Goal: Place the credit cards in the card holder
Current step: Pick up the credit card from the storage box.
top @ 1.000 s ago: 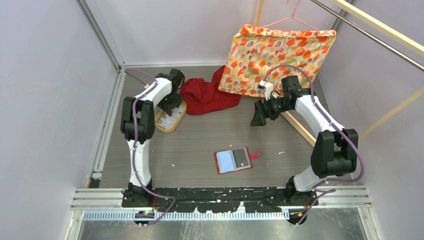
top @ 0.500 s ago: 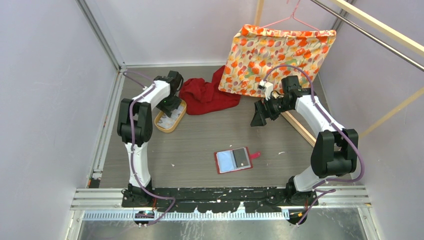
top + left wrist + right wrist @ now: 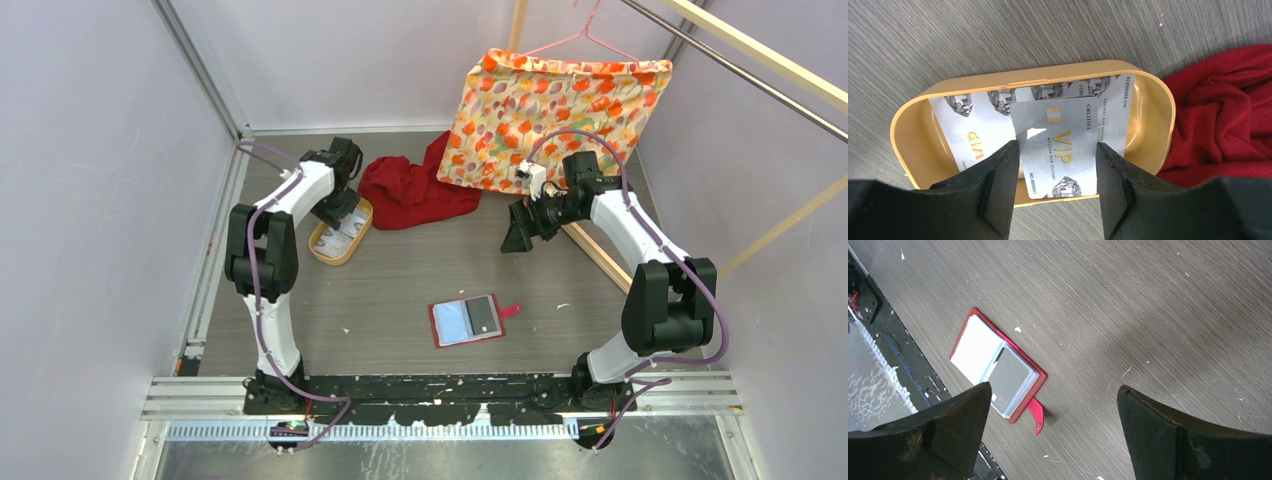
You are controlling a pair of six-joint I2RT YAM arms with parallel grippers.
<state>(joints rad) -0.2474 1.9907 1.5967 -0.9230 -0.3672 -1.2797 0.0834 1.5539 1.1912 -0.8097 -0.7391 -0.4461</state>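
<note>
A credit card (image 3: 1058,135), judged stiff and slick, is clamped edgewise mid-frame by the left gripper (image 3: 1057,150); the right gripper (image 3: 1053,387) is spread.

In the tray (image 3: 908,125) lie credit cards (image 3: 1058,135) — cloth (image 3: 1218,115) just right.

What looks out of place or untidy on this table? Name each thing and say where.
A red cloth lies crumpled at the back, right beside the tan tray holding the credit cards, and has nothing to do with them. Small white specks litter the table around the open card holder. Nothing looks damaged.
</note>
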